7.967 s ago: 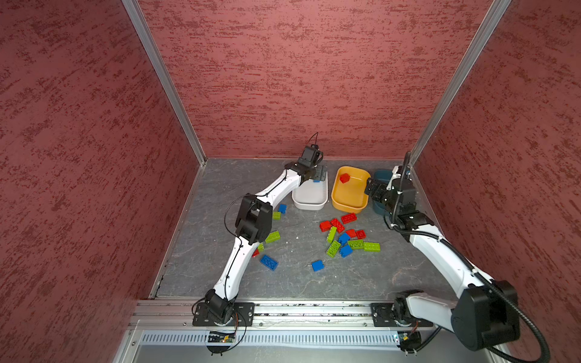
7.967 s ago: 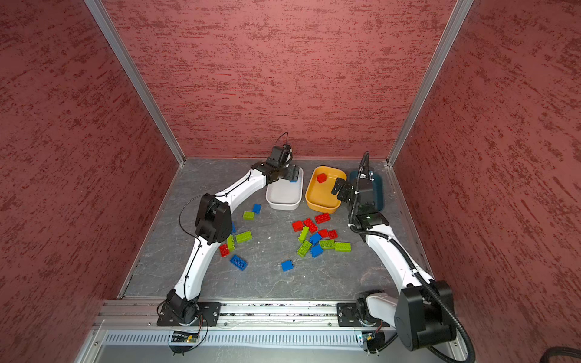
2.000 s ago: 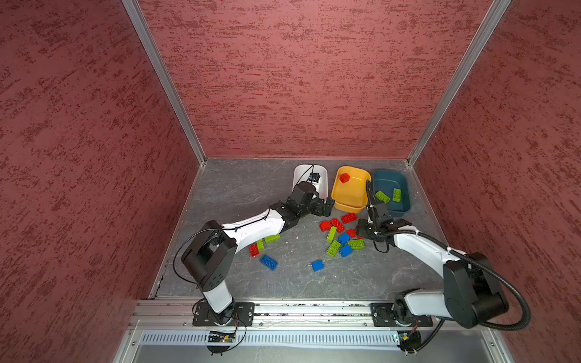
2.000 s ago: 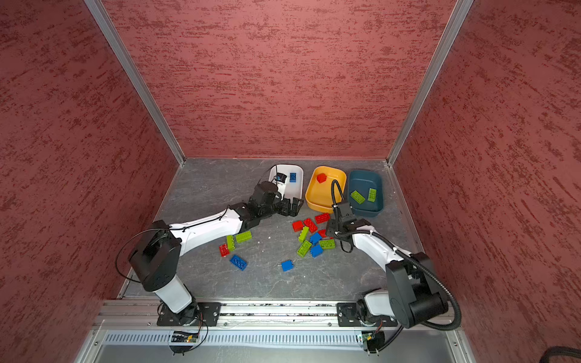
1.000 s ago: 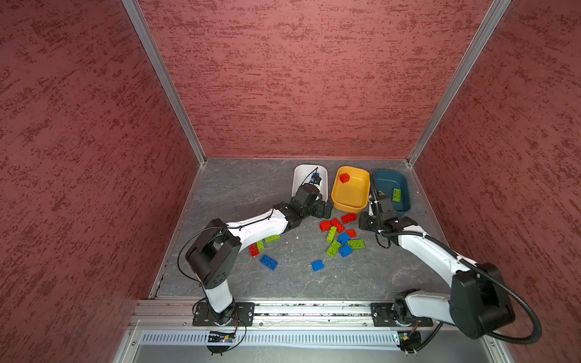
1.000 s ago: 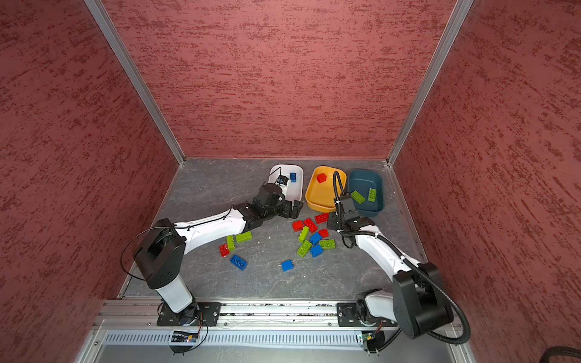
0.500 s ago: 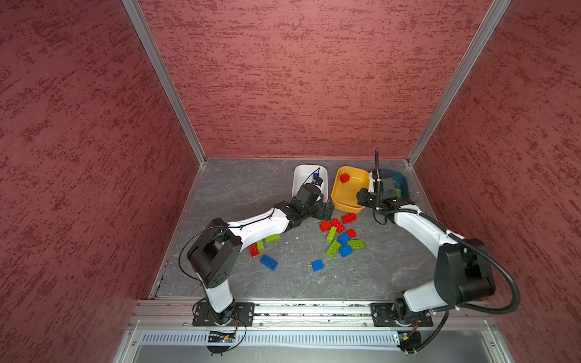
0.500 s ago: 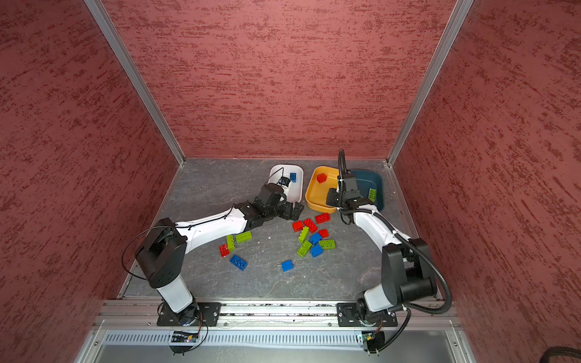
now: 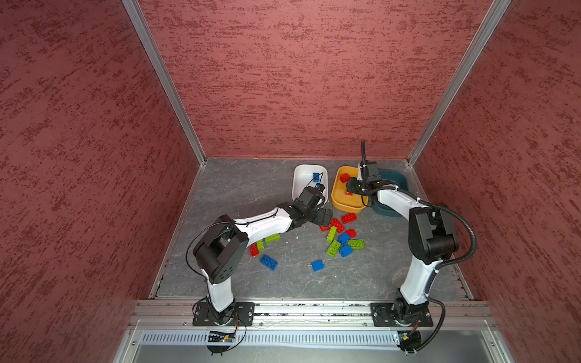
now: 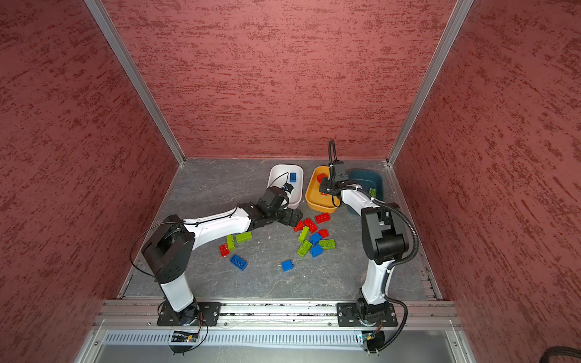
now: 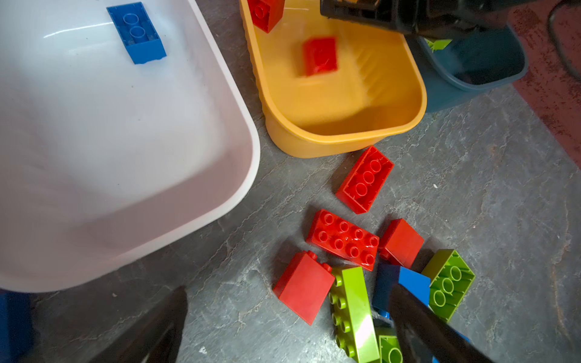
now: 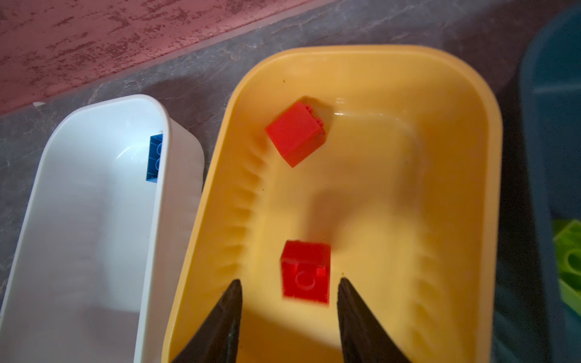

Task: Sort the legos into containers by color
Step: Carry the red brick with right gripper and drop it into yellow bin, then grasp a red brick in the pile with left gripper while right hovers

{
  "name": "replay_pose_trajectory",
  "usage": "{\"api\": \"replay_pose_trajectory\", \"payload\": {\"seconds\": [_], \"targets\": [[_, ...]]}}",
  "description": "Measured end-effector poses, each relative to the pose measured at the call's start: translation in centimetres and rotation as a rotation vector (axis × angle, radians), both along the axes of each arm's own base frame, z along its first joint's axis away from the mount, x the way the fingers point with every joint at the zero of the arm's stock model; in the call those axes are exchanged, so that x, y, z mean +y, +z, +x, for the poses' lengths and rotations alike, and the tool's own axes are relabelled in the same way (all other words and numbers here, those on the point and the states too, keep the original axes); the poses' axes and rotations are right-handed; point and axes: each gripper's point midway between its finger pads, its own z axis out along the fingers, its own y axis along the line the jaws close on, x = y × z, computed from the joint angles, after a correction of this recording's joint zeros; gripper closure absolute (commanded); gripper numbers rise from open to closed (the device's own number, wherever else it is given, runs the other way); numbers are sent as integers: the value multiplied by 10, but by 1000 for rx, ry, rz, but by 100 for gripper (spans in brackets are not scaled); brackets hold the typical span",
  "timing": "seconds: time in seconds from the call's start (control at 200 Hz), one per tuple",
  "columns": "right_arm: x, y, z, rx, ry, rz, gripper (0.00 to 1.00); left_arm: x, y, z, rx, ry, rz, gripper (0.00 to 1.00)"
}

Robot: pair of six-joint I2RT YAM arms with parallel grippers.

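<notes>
You parted right gripper (image 12: pixel 289 281) jaws over yellow tub (image 12: pixel 345 50). Red brick (image 12: pixel 305 272), clamped a second ago, dropped inside, clear of both fingers. Left gripper (image 11: pixel 289 290) jaws stood wide apart, empty, above loose legos (image 9: pixel 341 234) at 6 o'clock from tub. Most remained unsorted.

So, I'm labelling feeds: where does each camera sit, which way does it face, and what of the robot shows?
Both top views: high at the front, looking down; both arms whole, left gripper by loose legos, right gripper over the yellow tub.
Left wrist: on that arm, facing down at legos and white tub; its open fingers show.
Right wrist: on that arm, facing into the yellow tub; its fingers show.
Both wrist views share two red bricks there.
</notes>
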Motion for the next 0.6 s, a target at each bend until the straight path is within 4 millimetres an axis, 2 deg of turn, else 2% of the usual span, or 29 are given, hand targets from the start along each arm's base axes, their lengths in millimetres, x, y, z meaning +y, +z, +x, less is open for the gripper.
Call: {"api": "replay_pose_trajectory", "payload": {"seconds": [0.07, 0.145, 0.18, 0.215, 0.23, 0.421, 0.521, 0.596], "targets": [[3, 9, 0, -27, 8, 17, 32, -1, -7, 0, 4, -22, 33, 0], [3, 23, -6, -58, 14, 32, 27, 0, -17, -1, 10, -52, 77, 6], [3, 31, -11, -75, 16, 39, 19, 1, -21, -1, 12, -69, 99, 8], [2, 38, -17, -91, 15, 47, 5, 1, -25, -2, 13, -87, 121, 10], [2, 43, -20, -99, 8, 56, 2, 2, -27, -2, 14, -94, 131, 12], [-7, 80, -61, -216, -14, 97, 1, 1, -50, -4, 27, -212, 246, 23], [-17, 85, -81, -249, -52, 99, 1, -4, -60, -5, 39, -267, 270, 28], [-25, 84, -90, -257, -88, 87, 1, -11, -59, -4, 32, -306, 268, 29]]}}
